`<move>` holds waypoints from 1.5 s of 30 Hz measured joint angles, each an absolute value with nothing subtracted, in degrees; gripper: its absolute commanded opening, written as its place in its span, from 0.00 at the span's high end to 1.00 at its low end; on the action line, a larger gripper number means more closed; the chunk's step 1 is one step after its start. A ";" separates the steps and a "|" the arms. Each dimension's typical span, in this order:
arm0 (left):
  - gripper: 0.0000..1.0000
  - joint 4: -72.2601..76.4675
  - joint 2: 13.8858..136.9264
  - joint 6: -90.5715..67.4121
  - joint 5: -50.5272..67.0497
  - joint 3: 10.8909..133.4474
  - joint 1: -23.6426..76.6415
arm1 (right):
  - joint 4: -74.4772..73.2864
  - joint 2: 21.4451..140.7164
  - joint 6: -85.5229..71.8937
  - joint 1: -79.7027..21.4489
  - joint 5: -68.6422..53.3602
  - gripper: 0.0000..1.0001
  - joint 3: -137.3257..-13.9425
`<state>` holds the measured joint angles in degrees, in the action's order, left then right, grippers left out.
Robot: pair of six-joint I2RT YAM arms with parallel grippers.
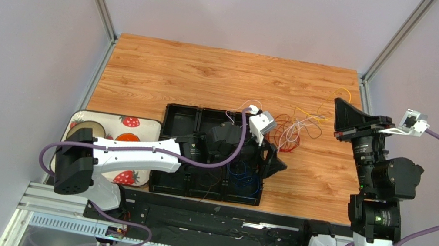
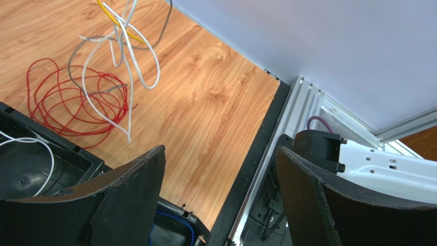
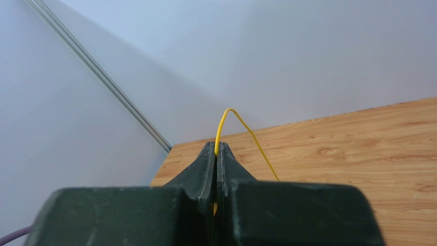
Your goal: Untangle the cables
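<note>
The cables [image 1: 297,127] lie in a loose tangle of red, white and yellow-orange wire on the wooden table, just right of the black tray [image 1: 177,116]. In the left wrist view a red coil [image 2: 66,102] and white loops [image 2: 128,56] rest on the wood. A blue cable [image 1: 245,178] sits in a tray compartment. My left gripper [image 1: 274,164] hovers open over the tray's right edge, nothing between its fingers [image 2: 128,195]. My right gripper [image 3: 216,148] is raised at the right, shut on a yellow cable [image 3: 228,114] that arches out from its tips.
A strawberry-patterned plate [image 1: 136,124] lies left of the black tray. Grey walls with metal posts enclose the table. The right arm's base [image 2: 379,164] and a rail sit at the table's near edge. A white wire [image 2: 36,146] lies in one tray compartment.
</note>
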<state>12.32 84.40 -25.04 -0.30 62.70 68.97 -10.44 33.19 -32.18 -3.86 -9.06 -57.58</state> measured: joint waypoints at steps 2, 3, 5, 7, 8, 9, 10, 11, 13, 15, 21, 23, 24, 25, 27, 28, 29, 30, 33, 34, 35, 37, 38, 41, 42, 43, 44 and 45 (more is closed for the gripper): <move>0.12 12.45 84.58 -24.49 -0.36 62.87 68.97 | -10.44 33.30 -32.36 -3.86 -8.88 1.00 -56.62; 0.12 12.56 84.88 -24.03 -0.56 63.13 68.97 | -10.41 33.32 -32.53 -3.86 -8.84 1.00 -56.14; 0.12 12.67 86.56 -22.90 -1.21 64.58 68.97 | -10.46 33.56 -32.82 -3.86 -8.78 1.00 -55.40; 0.12 12.80 89.10 -21.61 -2.00 66.63 68.97 | -10.46 34.04 -33.19 -3.86 -8.69 1.00 -55.16; 0.12 12.73 90.83 -21.04 -2.35 68.20 68.97 | -10.44 34.35 -33.39 -3.86 -8.67 1.00 -55.16; 0.13 12.75 93.10 -20.45 -2.70 70.24 68.97 | -10.41 34.50 -33.54 -3.86 -8.69 1.00 -55.16; 0.17 12.78 95.24 -20.05 -2.98 72.03 68.97 | -10.46 34.72 -33.71 -3.86 -8.71 1.00 -55.16; 0.21 12.75 97.58 -19.73 -3.22 74.17 68.97 | -10.44 34.85 -33.85 -3.86 -8.71 1.00 -55.16; 0.47 12.58 101.54 -19.31 -3.92 77.52 68.97 | -10.46 34.96 -34.24 -3.86 -8.71 1.00 -55.16; 0.65 12.53 105.16 -19.22 -4.97 80.31 68.97 | -10.46 34.94 -34.30 -3.86 -8.69 1.00 -55.18; 0.98 12.32 108.20 -19.38 -5.82 80.82 68.97 | -10.90 36.01 -34.48 -3.86 -7.92 1.00 -56.95; 1.00 13.26 108.20 -19.84 -5.67 80.38 68.97 | -11.38 37.17 -34.50 -3.90 -6.81 1.00 -58.92; 1.00 13.69 108.22 -20.25 -5.63 80.16 68.97 | -11.77 37.93 -34.54 -3.95 -6.04 1.00 -60.25; 1.00 13.93 108.25 -20.47 -5.61 80.01 68.97 | -12.05 38.70 -34.68 -3.95 -5.48 1.00 -61.41; 1.00 14.48 108.49 -20.99 -5.37 79.79 68.97 | -13.19 40.69 -35.00 -3.95 -3.84 1.00 -64.97; 0.98 14.76 108.71 -21.21 -5.19 79.79 68.97 | -13.69 42.00 -35.29 -3.95 -2.74 1.00 -67.00; 0.97 15.73 108.90 -21.45 -5.02 79.77 68.97 | -15.03 43.18 -35.46 -3.95 -1.72 1.00 -69.06; 0.97 16.75 108.95 -21.74 -4.91 79.77 68.97 | -16.34 44.45 -35.68 -3.95 -0.75 1.00 -71.02; 0.96 19.20 108.95 -22.26 -4.54 79.77 68.97 | -18.63 47.40 -36.25 -3.97 1.37 1.00 -75.26; 0.95 19.94 108.95 -22.48 -4.51 79.64 68.97 | -20.16 48.77 -36.49 -3.95 1.98 1.00 -77.34; 0.94 20.99 108.95 -22.72 -4.43 79.61 68.97 | -21.19 50.22 -36.67 -3.97 2.39 1.00 -79.29; 0.82 22.63 108.95 -23.07 -4.32 79.61 68.95 | -23.05 52.69 -37.04 -3.99 2.90 1.00 -82.96; 0.68 23.44 108.95 -23.22 -4.23 79.61 68.95 | -23.73 53.65 -37.10 -3.99 3.09 1.00 -84.38; 0.26 22.17 109.12 -23.55 -3.46 79.33 68.95 | -23.49 56.60 -37.54 -3.99 4.32 1.00 -89.60; 0.13 21.39 109.36 -23.35 -3.36 79.07 68.97 | -23.03 57.41 -37.56 -3.99 4.60 1.00 -91.50; 0.12 20.62 109.65 -23.64 -3.20 78.65 68.97 | -22.63 58.17 -37.56 -3.99 4.86 1.00 -93.76; 0.12 19.99 109.86 -23.66 -2.98 78.13 68.99 | -21.98 58.61 -37.60 -3.99 4.95 1.00 -95.61; 0.11 19.33 109.95 -23.66 -2.98 77.58 69.01 | -21.32 58.74 -37.69 -3.99 4.95 1.00 -96.75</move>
